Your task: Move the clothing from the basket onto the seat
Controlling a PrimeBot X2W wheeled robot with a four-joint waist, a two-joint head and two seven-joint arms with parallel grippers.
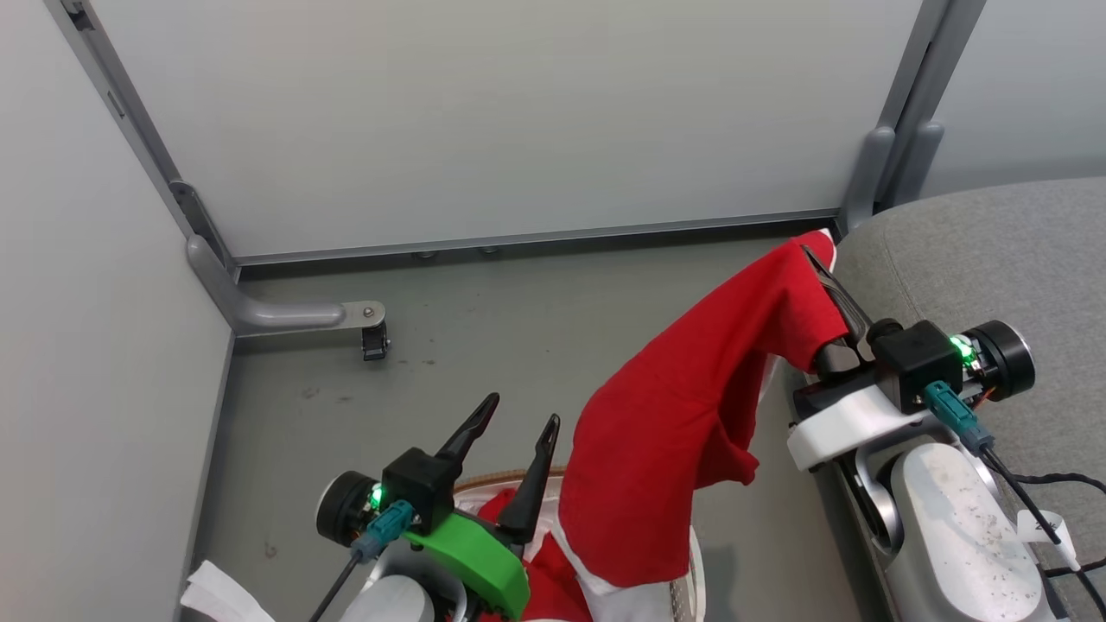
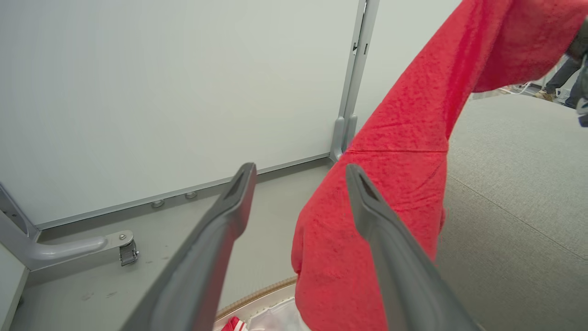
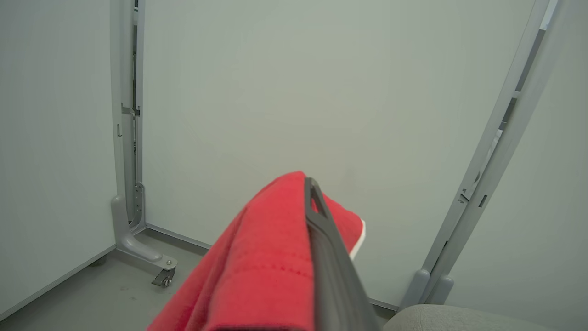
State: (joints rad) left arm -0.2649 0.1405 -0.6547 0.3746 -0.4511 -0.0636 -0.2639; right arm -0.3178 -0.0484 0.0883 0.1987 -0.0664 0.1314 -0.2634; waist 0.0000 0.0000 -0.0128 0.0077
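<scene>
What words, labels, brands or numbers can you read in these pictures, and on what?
None can be read.
The white tag on the black cable is too small to tell whether it carries print.
The red garment, the basket, the grey seat and the wall panels show no lettering.

The basket [image 1: 494,477] is mostly hidden behind hanging clothing [image 1: 691,406] and cut by the bottom edge
</scene>
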